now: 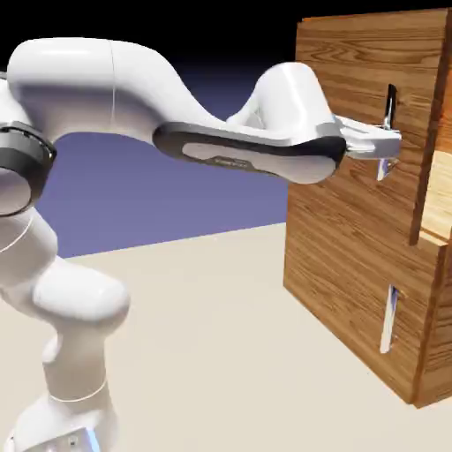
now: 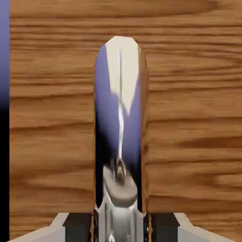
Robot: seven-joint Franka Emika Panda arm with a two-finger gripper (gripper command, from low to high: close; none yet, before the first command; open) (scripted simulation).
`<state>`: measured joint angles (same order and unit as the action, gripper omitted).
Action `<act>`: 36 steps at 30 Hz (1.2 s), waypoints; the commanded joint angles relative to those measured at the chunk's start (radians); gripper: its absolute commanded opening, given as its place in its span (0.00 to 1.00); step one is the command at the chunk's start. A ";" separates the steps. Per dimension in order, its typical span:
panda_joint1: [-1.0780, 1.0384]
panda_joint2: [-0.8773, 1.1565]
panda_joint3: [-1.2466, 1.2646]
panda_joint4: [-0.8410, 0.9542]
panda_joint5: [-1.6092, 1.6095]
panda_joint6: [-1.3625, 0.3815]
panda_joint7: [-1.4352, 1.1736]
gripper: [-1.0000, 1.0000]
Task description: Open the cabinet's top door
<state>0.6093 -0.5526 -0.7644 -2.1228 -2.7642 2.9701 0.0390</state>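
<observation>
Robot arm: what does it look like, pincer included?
The arm is glossy white with rounded, bulging segments. It has a dark joint collar, a black-edged forearm link with small illegible lettering, and a blue-lit strip at the base. The pincer has pale grey fingers with dark, blocky pads. No cables stand out.
</observation>
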 commanded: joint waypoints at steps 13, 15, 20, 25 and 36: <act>-0.470 -0.190 0.422 -0.307 0.427 -0.104 -0.272 0.00; -0.535 -0.237 0.486 -0.359 0.514 -0.120 -0.325 0.00; -0.658 -0.358 0.623 -0.470 0.731 -0.155 -0.457 0.00; -0.719 -0.477 0.725 -0.561 0.949 -0.207 -0.598 0.00; -0.652 -0.732 0.968 -0.695 1.427 -0.506 -0.874 0.00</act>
<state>-0.0430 -1.2851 0.2033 -2.8181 -1.3418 2.4633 -0.8350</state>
